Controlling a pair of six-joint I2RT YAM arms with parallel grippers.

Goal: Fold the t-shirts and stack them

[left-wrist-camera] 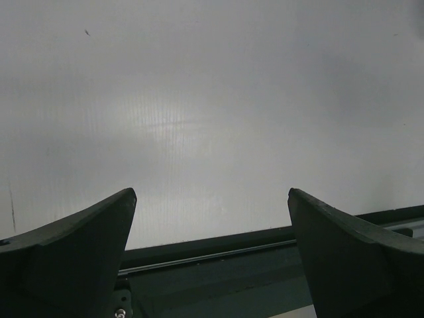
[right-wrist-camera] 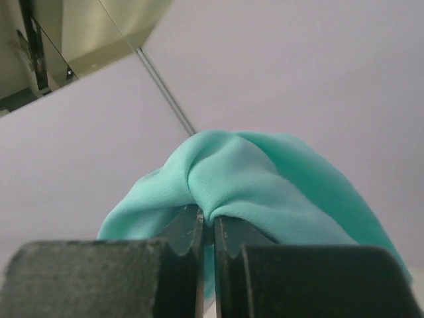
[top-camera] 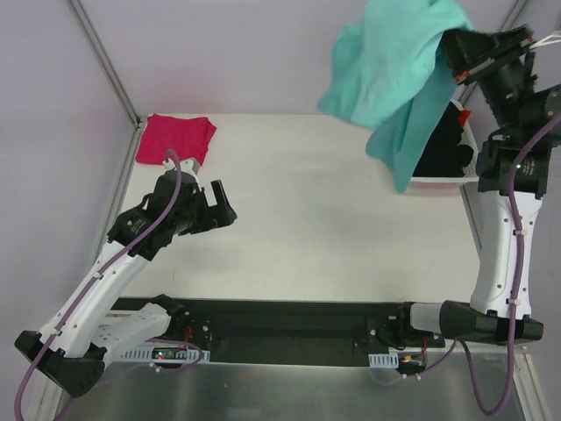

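Dangling in the upper right of the top view, the teal t-shirt (top-camera: 394, 70) is hanging from the right gripper (top-camera: 450, 54), whose jaws are pinching a fold of it. The left gripper (top-camera: 222, 203) is hovering wide open left of centre, holding nothing. The magenta t-shirt (top-camera: 178, 138) is lying at the upper left.

A folded shirt (top-camera: 178, 138) lies on the table (top-camera: 307, 228) at its far left corner, and nearer than it the left gripper (top-camera: 221, 207) hangs over the table's left half. At the far right edge sits a bin (top-camera: 443, 181) with more garments (top-camera: 443, 145) in it. A second shirt (top-camera: 394, 70) hangs in the air from the right gripper (top-camera: 451, 54), above the bin and partly covering its left side, well apart from the folded shirt.
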